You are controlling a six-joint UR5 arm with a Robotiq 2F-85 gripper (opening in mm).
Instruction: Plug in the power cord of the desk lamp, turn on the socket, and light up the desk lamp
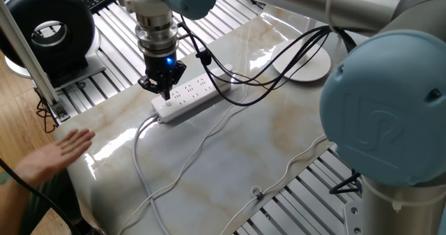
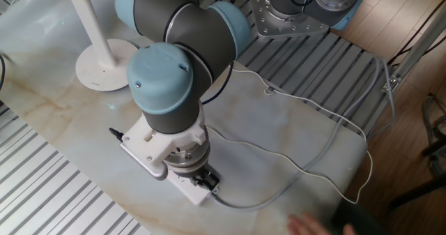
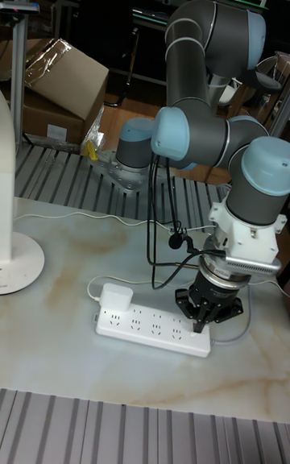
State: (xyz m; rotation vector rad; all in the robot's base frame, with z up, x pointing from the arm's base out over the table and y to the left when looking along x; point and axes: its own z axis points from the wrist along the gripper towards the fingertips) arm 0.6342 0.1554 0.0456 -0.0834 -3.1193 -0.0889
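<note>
The socket (image 3: 153, 327) is a long white strip lying flat on the marble table, also seen as the socket (image 1: 189, 97). A boxy white plug (image 3: 117, 296) of the power cord (image 2: 300, 167) sits in its outlet at the lamp-side end. My gripper (image 3: 207, 316) points straight down over the opposite end, where the strip's thick cable leaves. Its fingers are shut with nothing between them, tips at the strip's top face. In the other fixed view my wrist hides most of the socket (image 2: 199, 194). The desk lamp (image 1: 304, 61) stands at the far table edge, its base and pole (image 2: 86, 15) visible.
A person's hand (image 1: 61, 151) hovers at the table's near-left edge, also seen as the hand (image 2: 313, 225). A black round fan (image 1: 49, 27) stands off the table to the left. Black robot cables (image 1: 265, 67) loop over the strip's far end. The thick strip cable (image 1: 139, 158) trails toward the front.
</note>
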